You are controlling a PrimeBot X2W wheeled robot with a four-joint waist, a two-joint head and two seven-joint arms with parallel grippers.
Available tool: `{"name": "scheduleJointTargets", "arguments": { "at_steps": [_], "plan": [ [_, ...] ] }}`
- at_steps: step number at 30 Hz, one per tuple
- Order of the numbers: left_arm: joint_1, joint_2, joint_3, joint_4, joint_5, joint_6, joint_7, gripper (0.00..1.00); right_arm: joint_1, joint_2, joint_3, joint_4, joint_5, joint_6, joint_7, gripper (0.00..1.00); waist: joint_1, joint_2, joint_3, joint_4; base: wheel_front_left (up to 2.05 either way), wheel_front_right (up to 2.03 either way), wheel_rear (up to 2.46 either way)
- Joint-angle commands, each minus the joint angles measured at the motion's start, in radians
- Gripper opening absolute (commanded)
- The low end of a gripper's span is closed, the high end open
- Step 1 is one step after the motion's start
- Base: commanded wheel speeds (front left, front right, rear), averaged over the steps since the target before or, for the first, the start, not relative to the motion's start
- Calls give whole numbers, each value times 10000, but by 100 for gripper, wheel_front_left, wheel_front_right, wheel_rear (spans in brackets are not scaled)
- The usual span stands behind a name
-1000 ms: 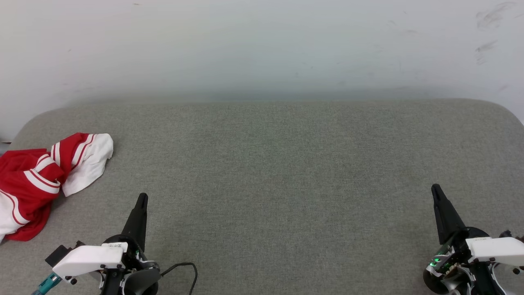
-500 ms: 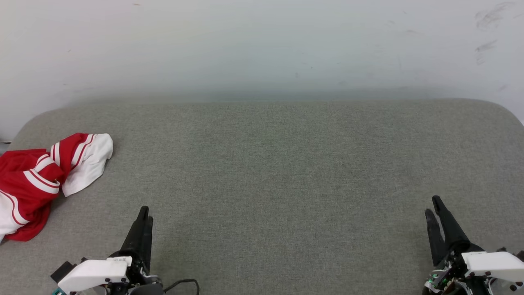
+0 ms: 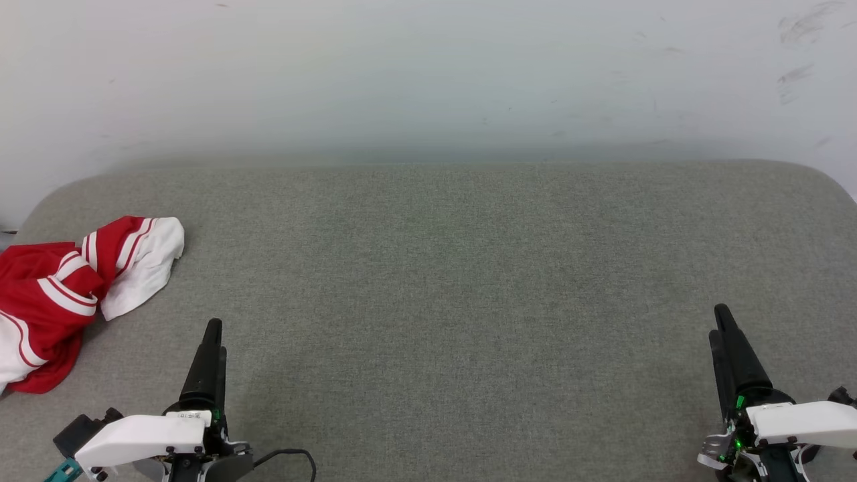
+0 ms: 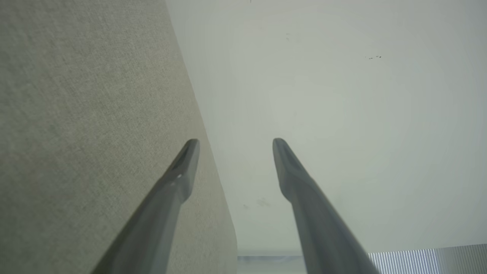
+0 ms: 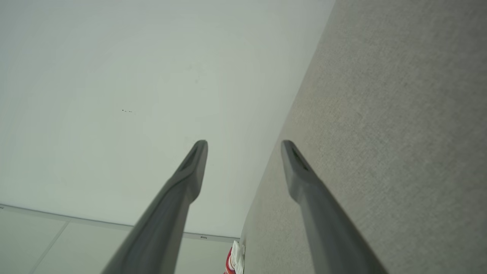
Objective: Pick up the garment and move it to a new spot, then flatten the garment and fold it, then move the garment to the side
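Note:
The garment [image 3: 63,294], red with white sleeves and striped trim, lies crumpled at the far left edge of the grey cushioned surface [image 3: 442,268]. A small sliver of the garment [image 5: 233,262] peeks in at the bottom of the right wrist view. My left gripper [image 3: 213,331] stands at the lower left, to the right of the garment and apart from it; in the left wrist view the left gripper [image 4: 235,141] is open with nothing between its fingers. My right gripper [image 3: 718,321] stands at the lower right; the right wrist view shows the right gripper [image 5: 244,143] open and holding nothing.
A pale wall [image 3: 428,73] rises behind the cushioned surface. A dark cable [image 3: 294,455] loops beside the left wrist. The surface's rounded corners lie at the far left and far right.
Both grippers have gone from shut to open. Each dipped toward the bottom edge and came back up; the left fingertips now sit a little further left. The garment has not moved.

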Motion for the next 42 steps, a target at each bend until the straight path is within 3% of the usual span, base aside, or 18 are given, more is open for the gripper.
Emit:
{"name": "scheduleJointTargets", "arguments": {
  "at_steps": [1, 18, 42],
  "plan": [
    [-182, 17, 32, -390, 583, 91, -142, 100, -28, -2, 25, -362, -528, 0, -146, 100, 0, -1, 5, 4, 0, 0, 0],
    [64, 23, -794, -1243, 4697, 1189, -839, 100, 214, 1, 290, -1155, -4384, 0, -848, 100, 0, -1, 19, 40, 0, 0, 0],
    [331, 115, -1523, -1585, 8292, 1744, -1609, 100, 544, 4, 694, -1373, -8146, -1, -1612, 100, 0, -1, 11, 95, 0, 0, 0]
  ]
}}
